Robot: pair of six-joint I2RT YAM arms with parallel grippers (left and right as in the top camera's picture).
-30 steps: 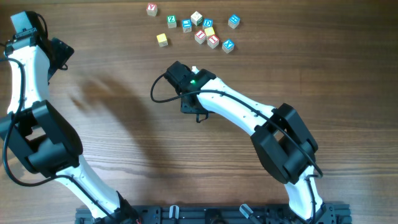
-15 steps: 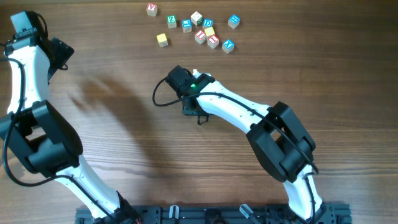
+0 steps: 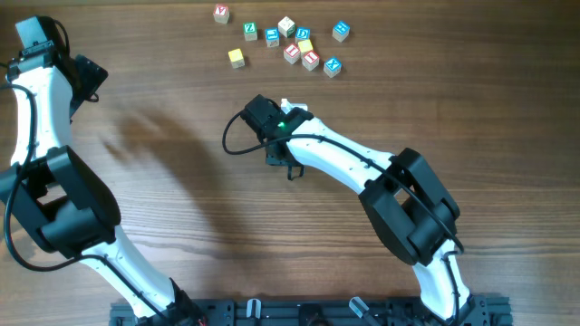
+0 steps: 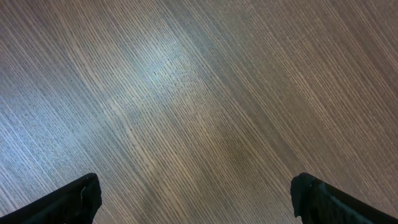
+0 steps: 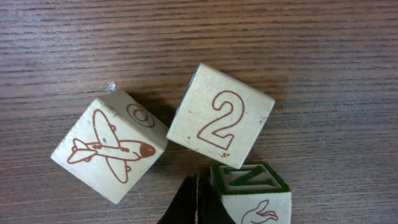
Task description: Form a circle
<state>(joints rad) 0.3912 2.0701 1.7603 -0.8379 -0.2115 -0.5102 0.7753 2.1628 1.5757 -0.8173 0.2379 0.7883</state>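
Several small letter cubes lie loosely grouped at the far edge, among them a blue X cube (image 3: 333, 66) and a red I cube (image 3: 311, 61); I see no closed circle there. My right gripper (image 5: 196, 200) is shut and empty, its tips on the table touching a green N cube (image 5: 251, 178). Just ahead sit a "2" cube (image 5: 220, 117) and an airplane cube (image 5: 109, 147). From above, the right wrist (image 3: 270, 119) hides these, and only a white corner (image 3: 285, 104) shows. My left gripper (image 4: 196, 196) is wide open over bare wood, at the far left (image 3: 83, 76).
A lone yellow cube (image 3: 236, 58) and a red-lettered cube (image 3: 221, 13) lie left of the group, a blue cube (image 3: 341, 31) to its right. Both arm bases stand along the near edge.
The right arm's wrist shifted slightly toward the near edge and its elbow slightly to the left early on, then held still. The left arm and the cubes at the far edge have not moved.
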